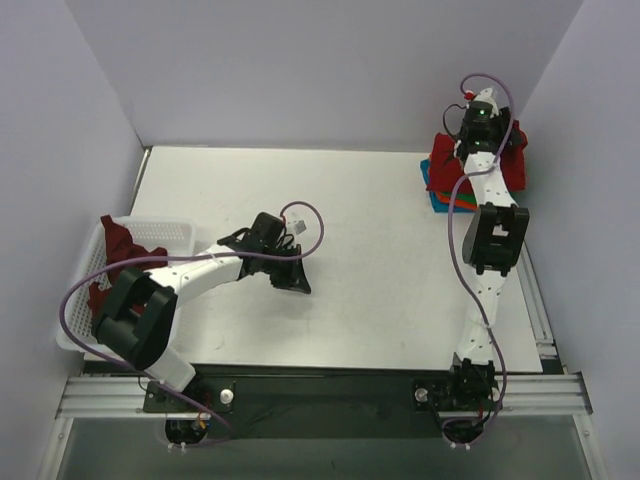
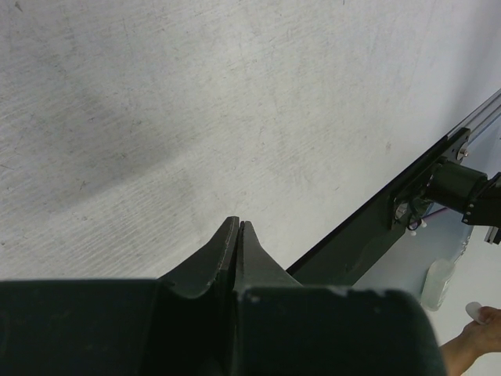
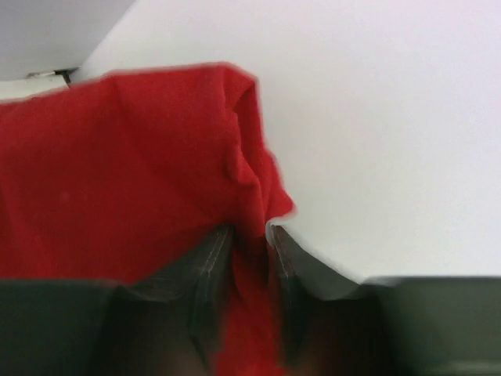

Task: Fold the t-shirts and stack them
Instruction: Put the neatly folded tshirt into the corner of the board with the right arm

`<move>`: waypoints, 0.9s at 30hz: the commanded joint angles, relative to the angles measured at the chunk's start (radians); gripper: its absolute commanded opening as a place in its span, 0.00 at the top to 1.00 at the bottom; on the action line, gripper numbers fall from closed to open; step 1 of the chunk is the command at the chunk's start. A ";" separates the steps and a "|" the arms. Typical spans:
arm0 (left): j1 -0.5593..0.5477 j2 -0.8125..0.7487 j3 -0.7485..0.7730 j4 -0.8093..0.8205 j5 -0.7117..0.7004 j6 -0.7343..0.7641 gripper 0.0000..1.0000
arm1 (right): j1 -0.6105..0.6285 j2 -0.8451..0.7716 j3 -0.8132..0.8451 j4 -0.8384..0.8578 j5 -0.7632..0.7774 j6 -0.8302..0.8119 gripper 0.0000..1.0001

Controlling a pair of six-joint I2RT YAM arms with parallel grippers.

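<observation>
Cloth of the red shirt (image 3: 117,172) sits between your right gripper's (image 3: 249,231) opening fingers and spreads away to its left, draped on the folded stack (image 1: 434,192). Your left gripper (image 2: 238,227) is closed on nothing, just above the bare table (image 2: 196,102). The maroon shirt (image 1: 120,242) lies in the basket (image 1: 175,228), well away from it, beside that arm's elbow.

- Table (image 1: 380,260): white flat top, faint scuffs + grey marks close up; walls on left, far + right sides.
- Black strip (image 1: 320,385): runs along near edge.
- White mesh basket (image 1: 175,232): sits at left edge, abt mid-depth.
- Stack of folded t-shirts (image 1: 437,195): far right corner, near wall; blue, green + orange edges show on its left side, red t-shirt (image 1: 443,160) on top.
</observation>
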 commanded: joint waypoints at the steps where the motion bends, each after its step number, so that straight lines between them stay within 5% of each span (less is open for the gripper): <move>1: -0.003 0.026 0.007 0.040 0.034 0.001 1.00 | -0.024 0.043 0.057 0.020 0.000 0.054 0.34; 3: -0.003 0.023 0.007 0.042 0.034 0.001 1.00 | -0.025 0.053 0.080 -0.014 0.004 0.095 0.00; 12: 0.005 -0.013 0.029 0.020 0.006 0.005 1.00 | 0.054 -0.060 0.012 -0.064 0.027 0.192 0.00; 27: 0.091 -0.189 0.014 -0.038 -0.158 0.021 0.98 | 0.488 -0.712 -0.761 -0.251 -0.104 0.790 0.00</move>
